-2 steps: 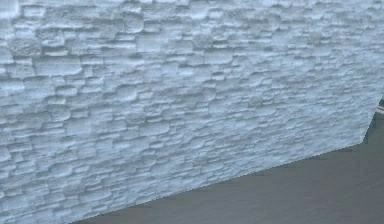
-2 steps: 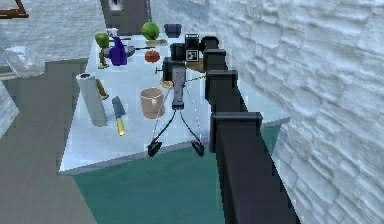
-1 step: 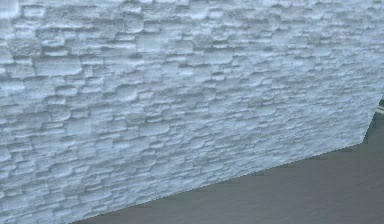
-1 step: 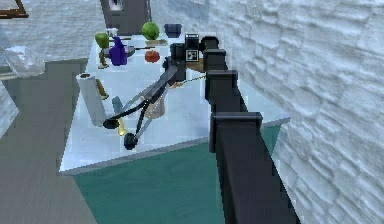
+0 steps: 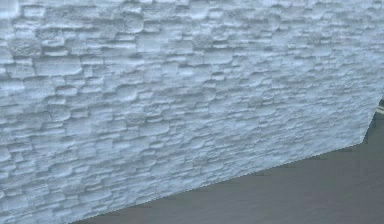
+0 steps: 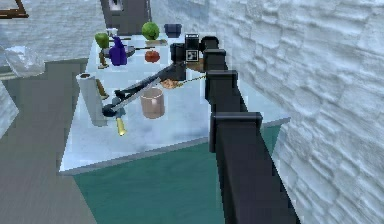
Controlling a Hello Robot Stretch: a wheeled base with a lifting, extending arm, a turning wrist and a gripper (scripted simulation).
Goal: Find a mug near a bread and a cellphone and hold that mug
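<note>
A: Where do we find the mug [image 6: 152, 102]?
B: On the table [image 6: 120, 150], right of the paper roll [image 6: 95, 100]. It stands upright, mouth up, long axis vertical. We cannot tell which way the handle points.
A: Handling?
B: We judge it stiff, smooth, breakable and fairly light. Take it across the wall, below the rim.
A: The gripper [image 6: 112, 100]?
B: Near the mug. We cannot tell the jaw state or whether it holds anything.
</note>
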